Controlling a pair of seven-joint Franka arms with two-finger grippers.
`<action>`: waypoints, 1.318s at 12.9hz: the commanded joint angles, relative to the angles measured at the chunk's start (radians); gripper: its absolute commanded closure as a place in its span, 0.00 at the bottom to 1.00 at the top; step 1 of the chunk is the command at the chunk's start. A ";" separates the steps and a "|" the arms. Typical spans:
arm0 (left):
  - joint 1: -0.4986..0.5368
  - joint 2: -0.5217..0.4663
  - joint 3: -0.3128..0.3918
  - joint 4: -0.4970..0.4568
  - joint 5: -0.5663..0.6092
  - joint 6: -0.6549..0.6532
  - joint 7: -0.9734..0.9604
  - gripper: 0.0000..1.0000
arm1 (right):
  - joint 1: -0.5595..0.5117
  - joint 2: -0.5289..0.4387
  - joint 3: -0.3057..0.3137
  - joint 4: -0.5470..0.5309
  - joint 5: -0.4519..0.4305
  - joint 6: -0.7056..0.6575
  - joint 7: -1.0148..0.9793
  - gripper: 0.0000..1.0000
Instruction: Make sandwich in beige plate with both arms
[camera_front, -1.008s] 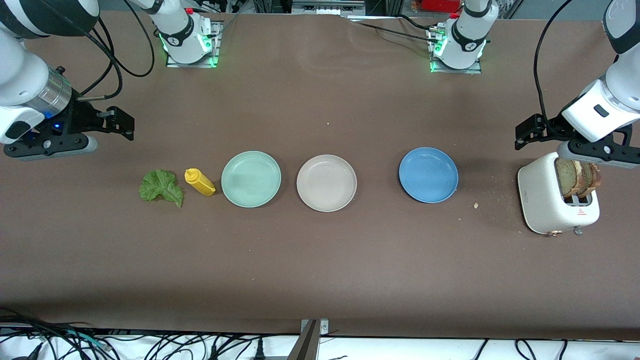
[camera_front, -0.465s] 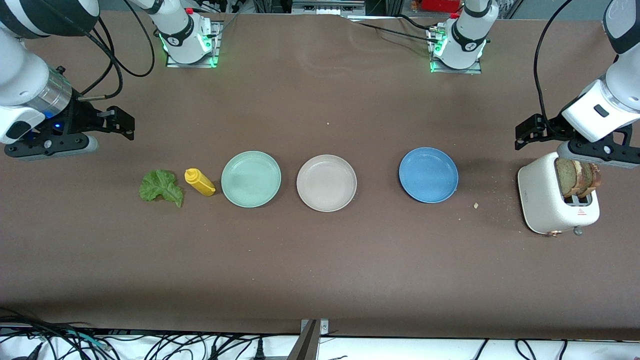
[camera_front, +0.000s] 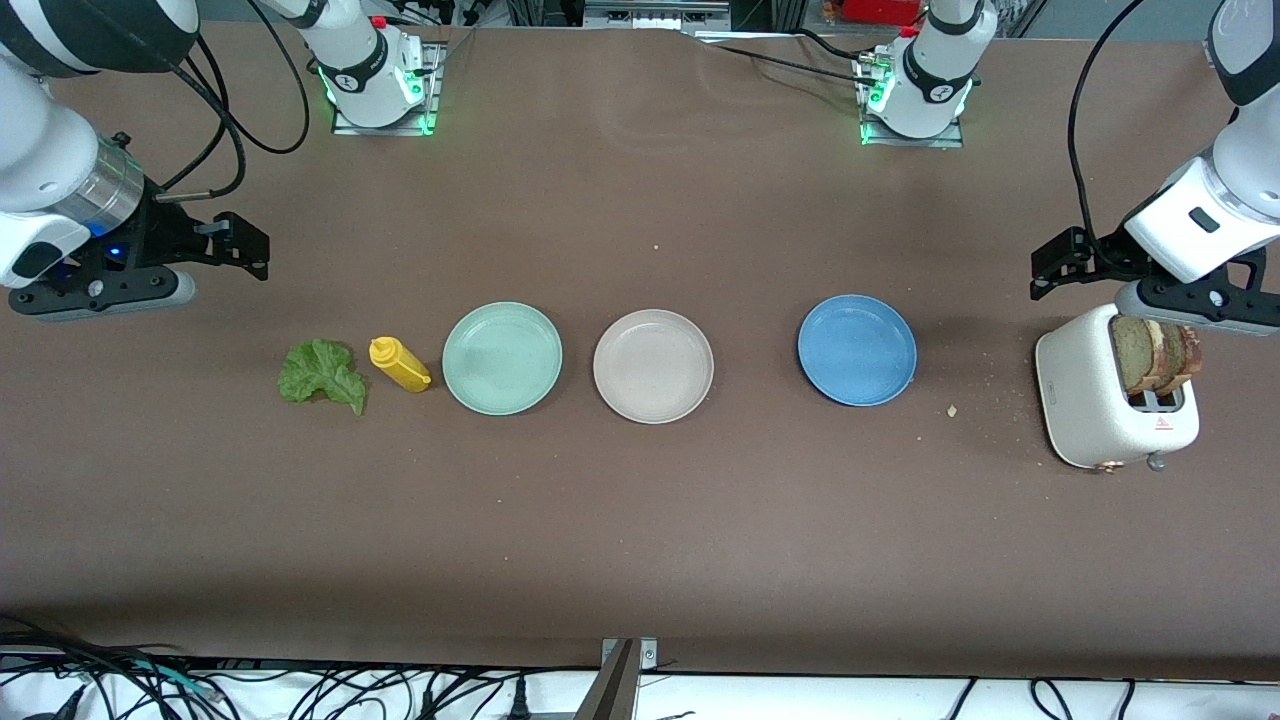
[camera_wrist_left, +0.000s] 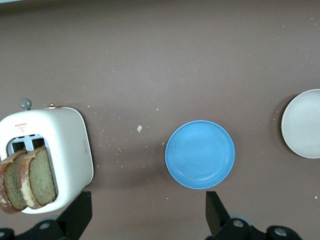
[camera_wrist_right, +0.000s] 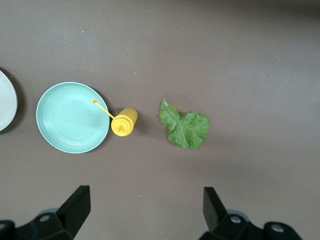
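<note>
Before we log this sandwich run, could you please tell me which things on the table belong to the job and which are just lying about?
Belong to the job:
- beige plate, bare, in the middle of the row
- bread slices, standing in the toaster
- lettuce leaf, flat on the table
- left gripper and right gripper, both open

Just lying about:
- mint green plate
- blue plate
- yellow squeeze bottle
</note>
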 joint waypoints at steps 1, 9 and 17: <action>0.003 0.012 -0.004 0.032 0.026 -0.015 -0.001 0.00 | 0.001 -0.007 -0.001 0.002 0.018 -0.011 -0.015 0.00; 0.000 0.015 -0.004 0.035 0.028 -0.015 -0.004 0.00 | 0.007 -0.007 0.004 0.003 0.016 -0.003 -0.010 0.00; 0.004 0.015 -0.006 0.035 0.023 -0.037 -0.011 0.00 | 0.007 -0.007 0.002 0.003 0.016 -0.003 -0.010 0.00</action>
